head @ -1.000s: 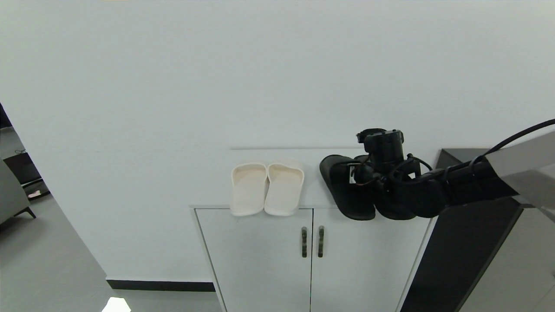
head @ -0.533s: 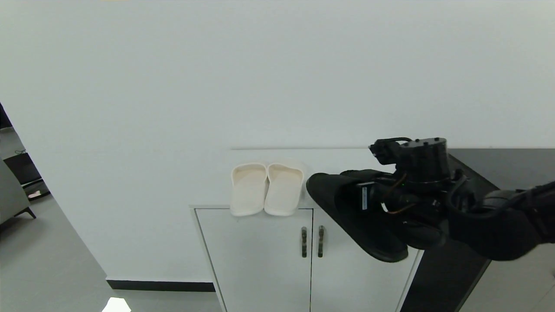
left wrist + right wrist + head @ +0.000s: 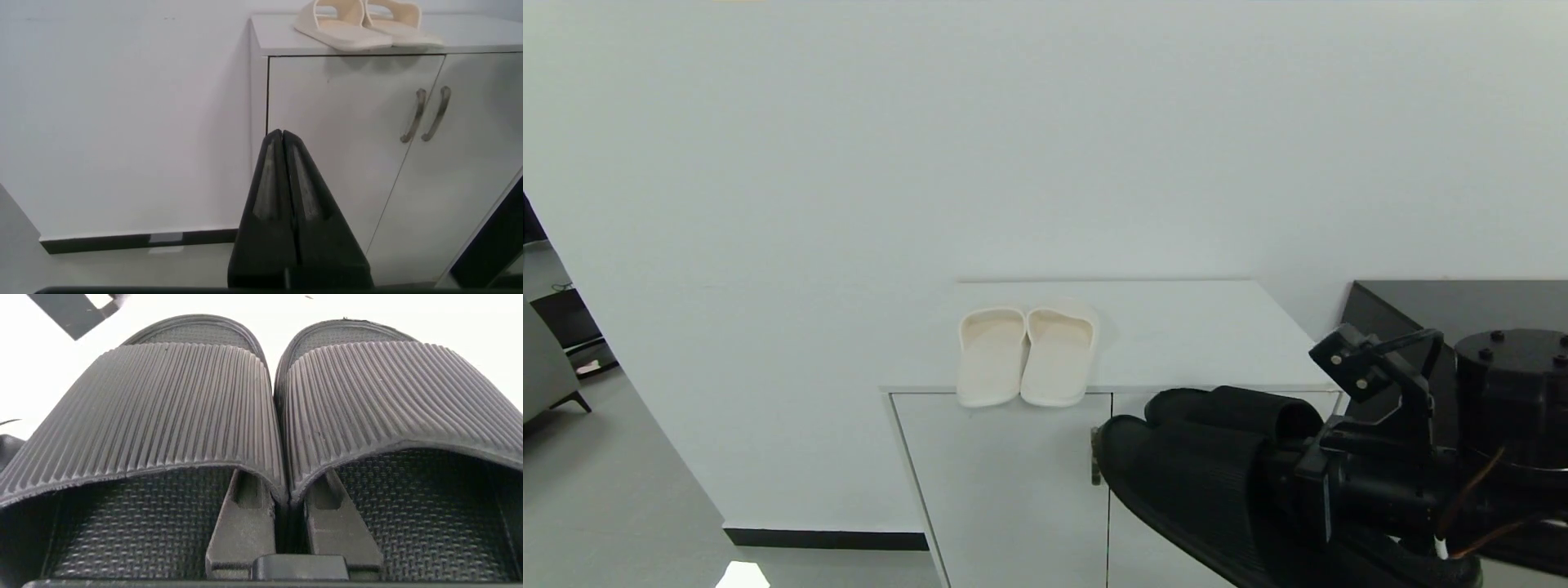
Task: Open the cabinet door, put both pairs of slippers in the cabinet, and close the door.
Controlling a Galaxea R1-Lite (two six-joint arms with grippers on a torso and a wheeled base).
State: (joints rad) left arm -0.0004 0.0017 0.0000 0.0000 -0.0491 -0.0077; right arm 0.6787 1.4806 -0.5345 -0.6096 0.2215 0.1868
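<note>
Head view: at 4 o'clock the right tool (image 3: 1307,483) clamps the black slippers (image 3: 1201,482) before the closed cabinet doors (image 3: 1005,490); cream slippers (image 3: 1025,355) lie on top. Left wrist view: left tool (image 3: 283,188), pressed together and empty, faces the left door's left edge. Right wrist view: fingers (image 3: 241,531) pinch adjoining walls, so the pair travels as one.

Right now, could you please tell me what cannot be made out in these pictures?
Cabinet interior: left wrist view, behind its shut doors.
Right door handle: head view, behind the black slippers.
Tips of the right pincer: right wrist view, under the slipper straps.
</note>
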